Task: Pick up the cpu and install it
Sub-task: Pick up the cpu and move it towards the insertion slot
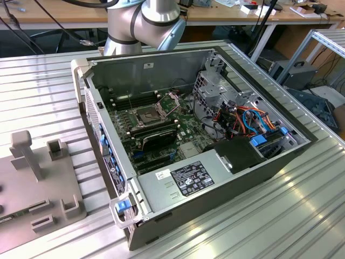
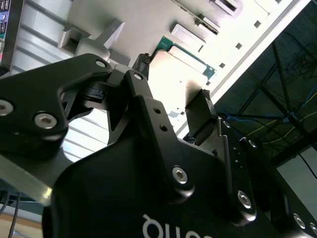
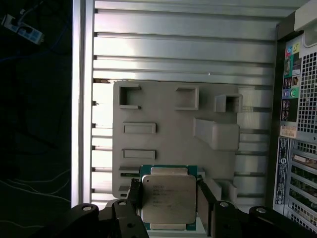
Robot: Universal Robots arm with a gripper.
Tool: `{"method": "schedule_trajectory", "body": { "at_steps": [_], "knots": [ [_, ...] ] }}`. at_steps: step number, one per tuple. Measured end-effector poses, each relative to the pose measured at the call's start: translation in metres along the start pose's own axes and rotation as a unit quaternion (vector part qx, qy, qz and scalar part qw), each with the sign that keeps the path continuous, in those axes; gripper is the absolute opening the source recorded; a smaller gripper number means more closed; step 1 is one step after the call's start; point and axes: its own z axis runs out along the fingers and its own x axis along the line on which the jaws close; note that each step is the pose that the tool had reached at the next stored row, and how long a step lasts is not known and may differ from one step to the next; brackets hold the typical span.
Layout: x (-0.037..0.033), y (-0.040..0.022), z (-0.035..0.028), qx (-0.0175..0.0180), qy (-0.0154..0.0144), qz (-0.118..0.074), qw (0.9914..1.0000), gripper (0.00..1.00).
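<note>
Plate (image 3: pixel 168 124) beneath printed cpu (image 3: pixel 167 199) in claw (image 3: pixel 167 188)

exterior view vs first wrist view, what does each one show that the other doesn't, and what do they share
Exterior view: the inside of the open grey metal computer case, with its green motherboard, the square metal-framed socket, and the arm's silver-grey joint behind the case.
First wrist view: the cpu, a small flat square chip with a dull silver-grey top, clamped between the fingers of the black gripper.
Both: the flat light-grey fixture plate with raised blocks, the ribbed aluminium table, and the case's outer wall.
</note>
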Motion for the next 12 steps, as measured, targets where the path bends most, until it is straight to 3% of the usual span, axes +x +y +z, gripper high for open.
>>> {"method": "schedule_trajectory", "body": {
  "at_steps": [12],
  "knots": [
    [-0.0081, -0.0003, 0.0001, 0.0, 0.0, 0.0, 1.0, 0.55]
  ]
}}
